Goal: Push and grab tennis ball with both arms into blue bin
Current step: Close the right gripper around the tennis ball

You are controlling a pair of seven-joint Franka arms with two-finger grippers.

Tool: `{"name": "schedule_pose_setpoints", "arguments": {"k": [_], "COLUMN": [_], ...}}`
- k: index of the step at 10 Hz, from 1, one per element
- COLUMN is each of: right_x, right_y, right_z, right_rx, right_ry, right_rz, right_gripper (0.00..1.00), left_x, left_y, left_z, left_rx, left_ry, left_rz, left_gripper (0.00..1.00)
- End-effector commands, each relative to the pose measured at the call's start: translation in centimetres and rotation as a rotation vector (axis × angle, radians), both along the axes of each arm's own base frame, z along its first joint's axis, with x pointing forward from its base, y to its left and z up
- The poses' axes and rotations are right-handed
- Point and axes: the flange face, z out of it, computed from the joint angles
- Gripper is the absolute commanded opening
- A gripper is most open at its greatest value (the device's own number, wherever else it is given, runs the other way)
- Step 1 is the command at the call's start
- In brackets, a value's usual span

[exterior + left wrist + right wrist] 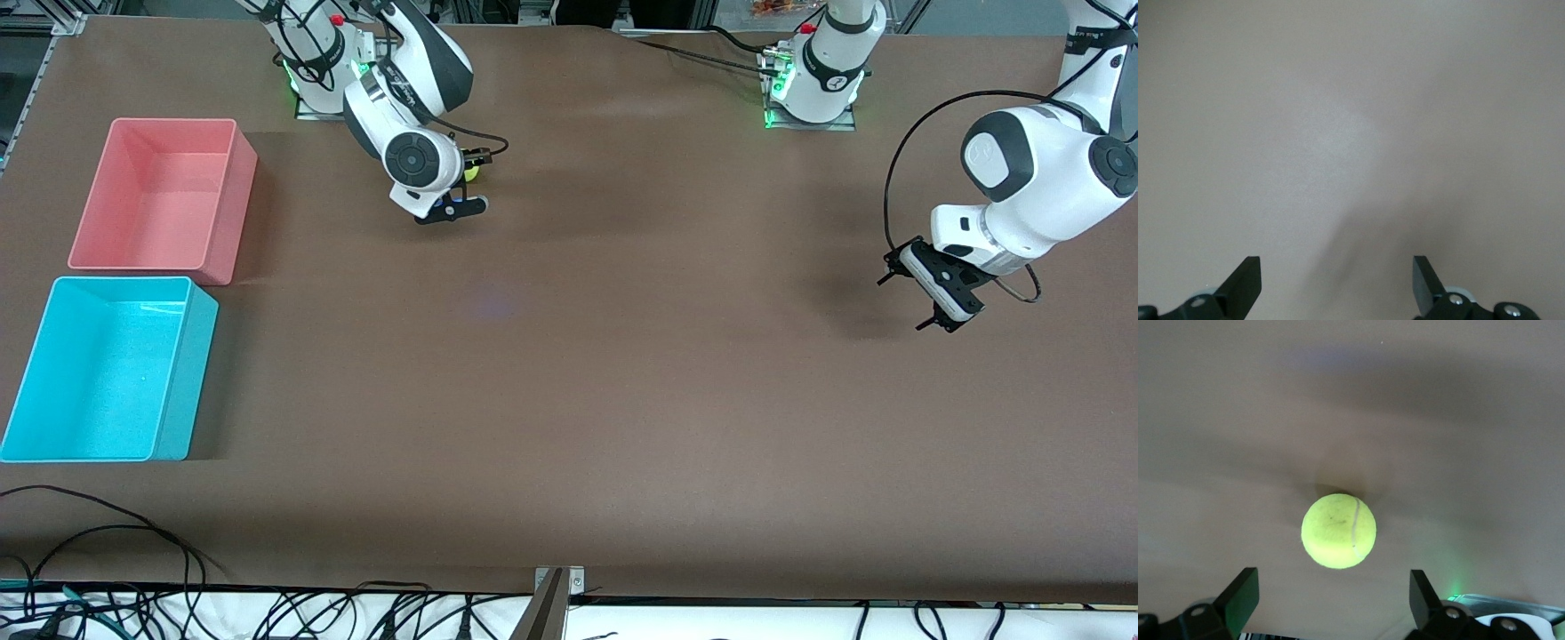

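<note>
Tennis ball [1339, 531] resting on the brown counter [569, 400] close to the right arm's base, mostly hidden in the front view under the right gripper [455, 206], only a sliver of yellow-green showing. Right jaws spread wide, holding nothing, hanging just above the ball with the ball sitting ahead of the gap between them. Left gripper [925, 295] waiting over bare counter at the left arm's end, jaws also fully apart and empty.

Likely light, springy and fuzzy: good friction under the pads, but round, so prone to rolling off at any off-centre nudge. Best taken across its widest part, jaws straddling the middle.

Blue bin [182, 378] standing at the right arm's end, nearer the front camera than the pink bin [227, 200], the two almost touching. Tall walls to clear before release. Wide open counter between ball and bins; nothing in the way.
</note>
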Motion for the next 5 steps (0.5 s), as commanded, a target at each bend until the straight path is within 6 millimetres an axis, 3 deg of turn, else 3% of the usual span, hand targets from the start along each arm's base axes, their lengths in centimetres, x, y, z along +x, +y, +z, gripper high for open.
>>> {"name": "schedule_pose_setpoints", "arguments": {"k": [1, 5], "right_x": [-1.4, -3.4], "right_y": [1.0, 2.1], "right_z": [-3.2, -6.8], "right_rx": [-0.068, -0.153], "right_ry": [-0.010, -0.011], "right_rz": [0.026, 0.056], "right_gripper": [1.00, 1.00], "left_x": [-1.0, -1.1], "left_y": [0.7, 0.6], "left_z": [0.7, 0.6], "left_rx": [0.009, 0.005], "left_ry": [0.003, 0.015], "left_rz": [0.004, 0.003], "left_gripper": [1.00, 1.00]}}
